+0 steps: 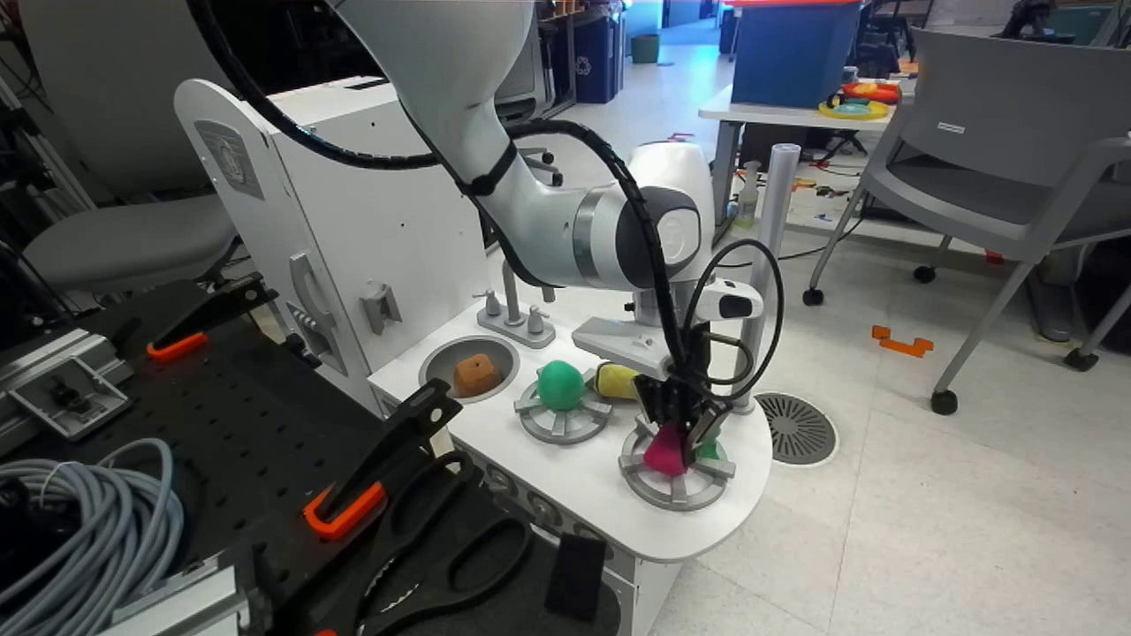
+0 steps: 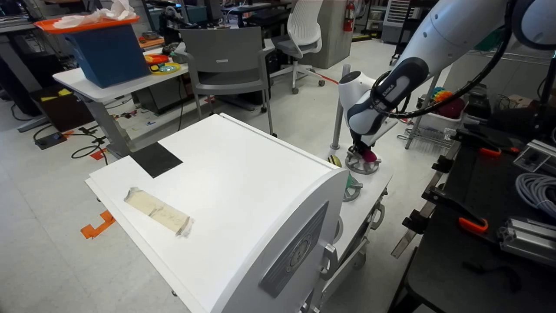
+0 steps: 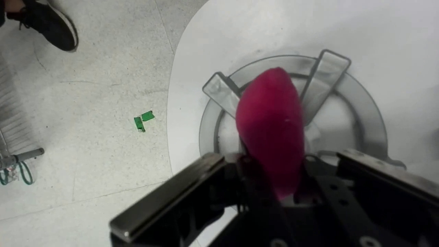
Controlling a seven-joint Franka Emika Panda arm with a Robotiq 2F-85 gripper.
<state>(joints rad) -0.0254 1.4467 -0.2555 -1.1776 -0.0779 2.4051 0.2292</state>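
— "What surrounds the ball [image 1: 560, 386], in an exterior view?"
— "The ball sits on a burner [image 1: 560, 431] atop the toy kitchen [image 1: 579, 468], a toy [image 1: 616, 380] just to its right, a sink [image 1: 435, 367] to its left with a block [image 1: 476, 375] inside, a faucet [image 1: 511, 300] behind and to its left."
— "And the jaws?"
— "They hang right and forward of the ball, around a gripped toy [image 1: 664, 452], over another burner [image 1: 679, 491]."
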